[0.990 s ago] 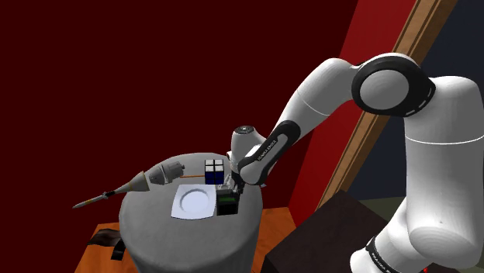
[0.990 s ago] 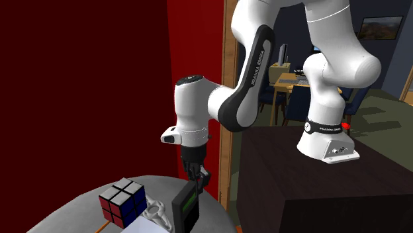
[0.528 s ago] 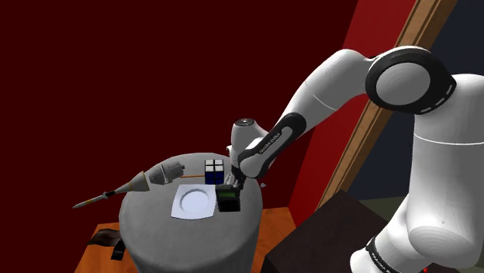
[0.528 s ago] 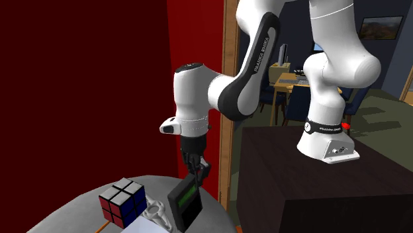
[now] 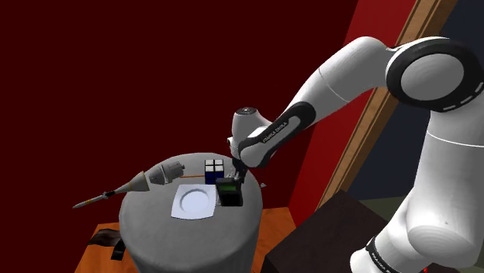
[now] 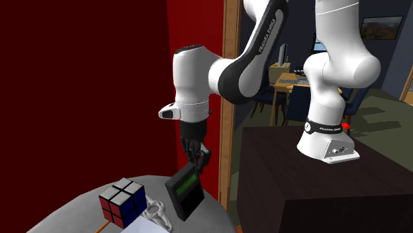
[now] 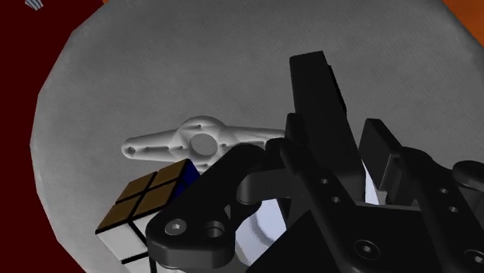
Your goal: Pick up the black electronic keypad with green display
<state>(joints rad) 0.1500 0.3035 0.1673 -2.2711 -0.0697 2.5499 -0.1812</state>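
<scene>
The black keypad (image 6: 184, 193) with its green display hangs tilted just above the round grey table (image 6: 73, 212). My gripper (image 6: 196, 163) is shut on its upper edge. From the shoulder view, the keypad (image 5: 229, 191) hovers at the white plate's (image 5: 194, 201) right side, below the gripper (image 5: 237, 178). Looking along the hand, the black keypad (image 7: 314, 93) juts out between the fingers (image 7: 205, 209), and most of its face is hidden by them.
A colour cube (image 5: 214, 170) stands behind the plate, also seen as the cube (image 6: 122, 201) and the cube (image 7: 151, 202). A white three-armed piece (image 7: 202, 143) lies beside it. A grey cone-shaped object (image 5: 151, 178) overhangs the table's left edge. The dark stand (image 6: 318, 192) sits nearby.
The gripper has risen with the keypad in it. The keypad has come up off the table and tilted, showing more of its face. The arm's elbow has lifted.
</scene>
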